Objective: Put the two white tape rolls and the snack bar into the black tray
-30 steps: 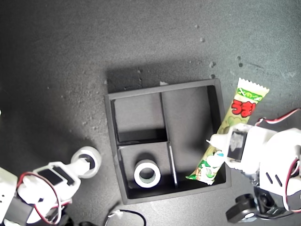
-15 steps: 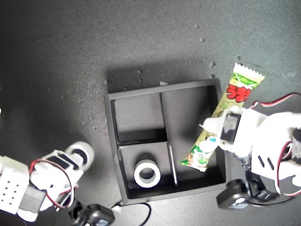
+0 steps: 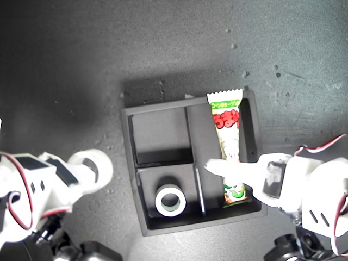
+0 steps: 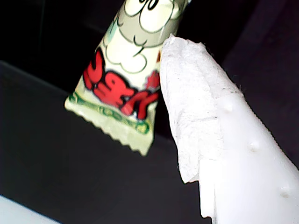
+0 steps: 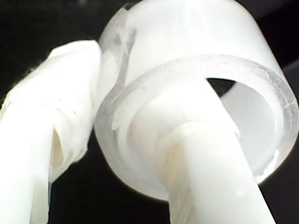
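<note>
Snack bar (image 4: 125, 70) sits right against the paper-wrapped finger (image 4: 196, 116) of my first gripper (image 3: 231, 169), wrapper end pointing away from the camera; only one finger shows there, so grip on the bar cannot be told for sure. In the exterior view the bar (image 3: 228, 144) lies lengthwise over the long section of the black tray (image 3: 163, 225), on that view's right side, top end near the far wall, gripper finger across its lower part. Second tape roll (image 5: 196, 93) is clamped by my second gripper (image 3: 87, 168), one finger through the hole, one outside, held off the tray at the exterior view's left. First tape roll (image 3: 170, 199) lies flat in the tray's near small section.
</note>
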Available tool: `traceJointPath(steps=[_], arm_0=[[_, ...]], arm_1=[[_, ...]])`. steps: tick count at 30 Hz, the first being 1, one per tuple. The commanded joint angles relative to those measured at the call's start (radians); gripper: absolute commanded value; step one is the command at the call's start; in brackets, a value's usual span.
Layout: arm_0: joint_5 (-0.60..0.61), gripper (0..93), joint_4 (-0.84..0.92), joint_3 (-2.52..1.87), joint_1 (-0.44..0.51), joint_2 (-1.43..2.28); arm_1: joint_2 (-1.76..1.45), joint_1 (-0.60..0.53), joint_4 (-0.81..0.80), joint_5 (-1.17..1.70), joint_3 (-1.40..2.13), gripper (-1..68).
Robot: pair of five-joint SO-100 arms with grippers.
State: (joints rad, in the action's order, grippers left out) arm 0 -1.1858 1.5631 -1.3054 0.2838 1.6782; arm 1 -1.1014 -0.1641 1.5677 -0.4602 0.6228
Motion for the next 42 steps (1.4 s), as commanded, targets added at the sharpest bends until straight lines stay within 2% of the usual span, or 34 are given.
traceJointPath(steps=[1, 2, 4, 5, 7, 11, 18, 24, 27, 30, 33, 35, 39, 42], arm_0=[[0.084, 0.0, 0.095, 0.347, -0.046, -0.190], [0.103, 0.0, 0.118, 0.420, -0.057, -0.253], [0.137, 0.0, 0.164, 0.566, -0.074, -0.383], [0.144, 0.0, 0.198, 0.649, -0.080, -0.459], [0.150, 0.0, 0.268, 0.830, -0.091, -0.620], [0.141, 0.0, 0.268, 0.907, -0.112, -0.755], [0.123, 0.0, 0.268, 0.923, -0.155, -0.854], [0.123, 13.6, 0.270, 0.922, -0.169, -0.874], [0.130, 15.1, 0.270, 0.922, -0.170, -0.838], [0.137, 13.2, 0.270, 0.881, -0.181, -0.749], [0.117, 4.6, 0.272, 0.710, -0.204, -0.557], [0.083, 0.2, 0.272, 0.541, -0.219, -0.391], [-0.020, 0.1, 0.265, 0.143, -0.262, -0.009], [-0.064, 0.2, 0.147, -0.249, -0.273, 0.308]], arm_1=[[-0.012, 0.041, 0.161, -0.161, -0.193, 18.2], [-0.012, 0.055, 0.225, -0.250, -0.239, 12.9], [-0.100, 0.071, 0.233, -0.440, -0.143, 0.6], [-0.141, 0.069, 0.233, -0.526, -0.091, -0.2], [-0.210, 0.046, 0.233, -0.666, -0.014, -0.3], [-0.327, -0.012, 0.233, -0.838, 0.081, -0.4], [-0.356, -0.103, 0.232, -0.893, 0.074, -0.4], [-0.356, -0.164, 0.225, -0.923, 0.094, -0.4], [-0.356, -0.173, 0.232, -0.927, 0.087, -0.4], [-0.377, -0.158, 0.232, -0.925, 0.112, -0.5], [-0.532, -0.127, 0.222, -0.983, 0.304, -0.5], [-0.733, -0.126, 0.107, -1.022, 0.549, -0.5], [-1.184, -0.109, -0.198, -1.071, 1.143, -0.6], [-1.414, -0.077, -0.377, -1.046, 1.489, -0.6]])
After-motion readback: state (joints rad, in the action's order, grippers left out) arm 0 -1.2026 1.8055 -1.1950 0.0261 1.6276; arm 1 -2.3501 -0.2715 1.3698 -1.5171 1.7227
